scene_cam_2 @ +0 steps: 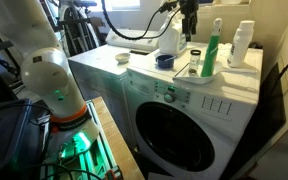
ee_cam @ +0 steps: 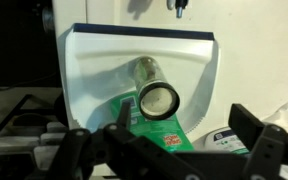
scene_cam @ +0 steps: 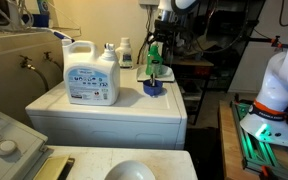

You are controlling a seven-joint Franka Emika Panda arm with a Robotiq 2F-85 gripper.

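Small glass jar [scene_cam: 154, 65] stands upright just below the pincer [scene_cam: 160, 38], which hangs over its cap with its fingers [ee_cam: 79, 150] spread wide apart and nothing between them. In the wrist view the round cap shows straight beneath the open gap, and the jar sits in a white tray [ee_cam: 84, 70] whose dark rim lies beyond the pincer. A small blue dish [scene_cam: 154, 90] sits at the green bottle's foot in an exterior view, close to an edge of the white surface [scene_cam: 64, 108]. A large detergent jug [scene_cam: 91, 75] stands well to one side of the pincer, with a strip of bare top between them. A white bottle [scene_cam_2: 244, 42] stands near on the other side, by the wall, so room is tighter there. Above the pincer the air is free.
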